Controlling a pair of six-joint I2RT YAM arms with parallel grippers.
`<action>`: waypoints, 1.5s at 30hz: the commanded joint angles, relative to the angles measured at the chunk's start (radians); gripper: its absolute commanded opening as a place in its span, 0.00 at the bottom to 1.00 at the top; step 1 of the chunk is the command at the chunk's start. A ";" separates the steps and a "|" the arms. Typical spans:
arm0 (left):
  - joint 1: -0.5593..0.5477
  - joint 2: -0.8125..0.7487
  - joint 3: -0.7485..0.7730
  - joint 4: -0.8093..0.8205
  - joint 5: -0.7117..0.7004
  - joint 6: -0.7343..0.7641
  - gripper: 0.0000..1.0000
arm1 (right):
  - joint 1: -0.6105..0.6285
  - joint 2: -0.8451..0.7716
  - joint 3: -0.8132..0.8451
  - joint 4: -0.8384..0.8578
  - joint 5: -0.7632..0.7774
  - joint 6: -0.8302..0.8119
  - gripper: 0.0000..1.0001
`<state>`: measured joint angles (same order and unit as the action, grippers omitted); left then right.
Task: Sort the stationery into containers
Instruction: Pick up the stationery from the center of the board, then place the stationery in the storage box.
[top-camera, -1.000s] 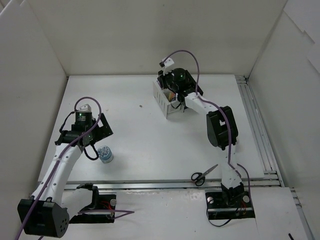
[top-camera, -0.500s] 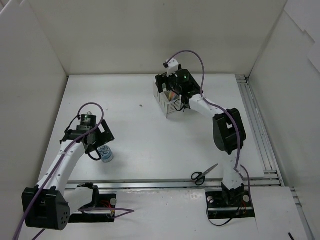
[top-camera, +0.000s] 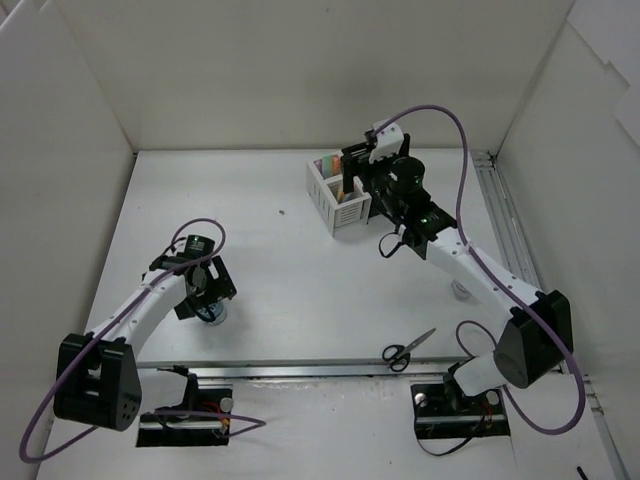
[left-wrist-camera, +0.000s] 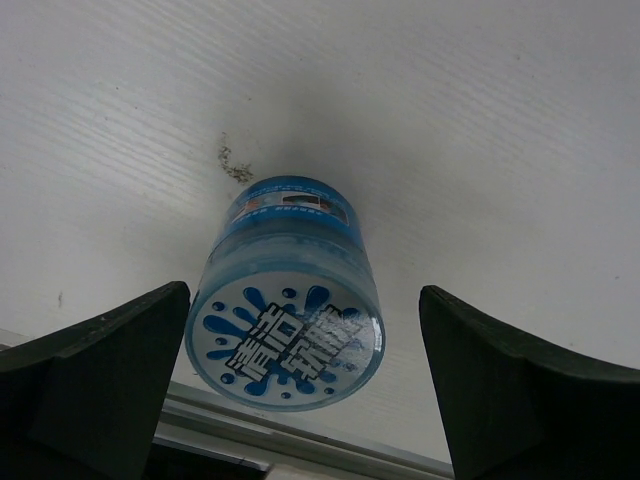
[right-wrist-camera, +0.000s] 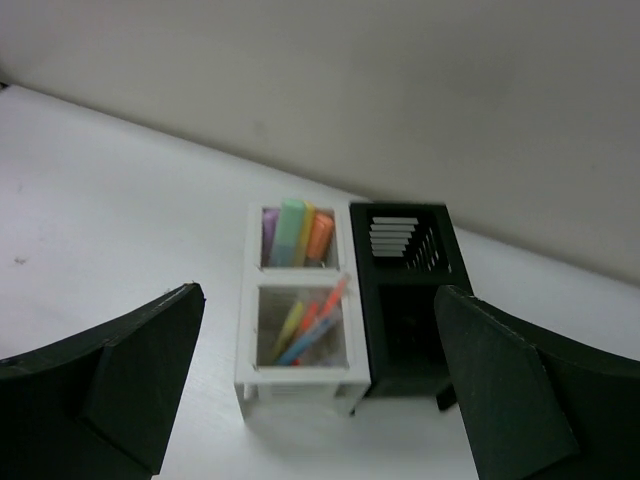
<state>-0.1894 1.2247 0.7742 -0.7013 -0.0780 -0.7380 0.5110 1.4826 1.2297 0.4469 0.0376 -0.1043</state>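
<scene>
The round white jar (left-wrist-camera: 285, 300) with blue dots stands on the table between the fingers of my open left gripper (left-wrist-camera: 302, 300). Its left finger (left-wrist-camera: 110, 370) is close to the jar and a gap shows on the right. From above, this gripper (top-camera: 205, 295) covers most of the jar (top-camera: 213, 316). My right gripper (right-wrist-camera: 318, 300) hangs open and empty, just short of the containers. The white container (right-wrist-camera: 298, 372) holds pastel markers (right-wrist-camera: 296, 232) in its far compartment and more markers and a thin red pencil (right-wrist-camera: 322, 310) in the near one. The black container (right-wrist-camera: 405, 300) adjoins it. The scissors (top-camera: 408, 350) lie near the front edge.
White walls enclose the table on three sides. Metal rails run along the right side (top-camera: 505, 240) and the front edge (top-camera: 330, 369). The right arm's forearm (top-camera: 470, 265) stretches diagonally over the right half of the table. A small dark speck (top-camera: 281, 211) marks the tabletop.
My right gripper opened and drew back to the right from above the containers, its elbow swinging right. My left gripper came down round the jar.
</scene>
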 joint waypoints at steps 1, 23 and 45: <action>-0.027 0.039 0.033 0.031 -0.045 -0.012 0.92 | -0.006 -0.123 -0.099 -0.062 0.183 0.072 0.98; -0.337 0.091 0.417 0.161 -0.006 0.259 0.16 | -0.016 -0.593 -0.430 -0.340 0.616 0.267 0.98; -0.447 0.986 1.703 0.389 0.336 0.595 0.21 | -0.134 -0.680 -0.475 -0.508 0.756 0.416 0.98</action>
<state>-0.6239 2.2185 2.4012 -0.4870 0.2512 -0.1459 0.3927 0.7864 0.7589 -0.0971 0.7773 0.2863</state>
